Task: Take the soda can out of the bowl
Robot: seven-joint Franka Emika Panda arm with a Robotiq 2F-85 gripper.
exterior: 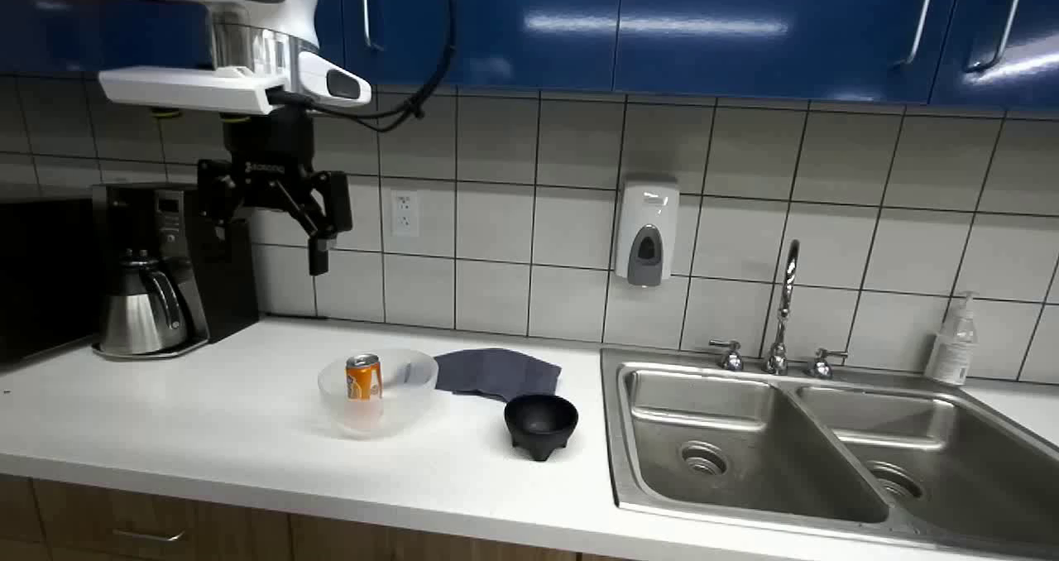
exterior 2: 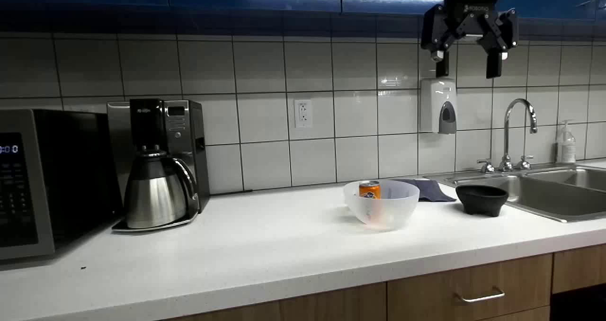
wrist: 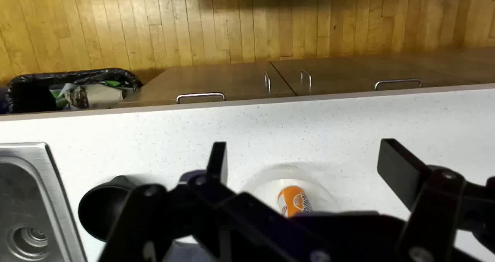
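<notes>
The orange soda can with a silvery top stands upright in the wide translucent bowl on the white counter. In an exterior view, the can shows above the rim of the bowl; its lower part shows faintly through the wall. My gripper is open and empty, high above the counter and well clear of the bowl; it also shows in an exterior view. In the wrist view, the can and bowl appear between the open fingers, with the can's top hidden by the gripper.
A small black bowl and a dark folded cloth lie beside the translucent bowl, towards the steel sink. A coffee maker with a steel pot stands by the back wall. Blue cabinets and a soap dispenser are on the wall.
</notes>
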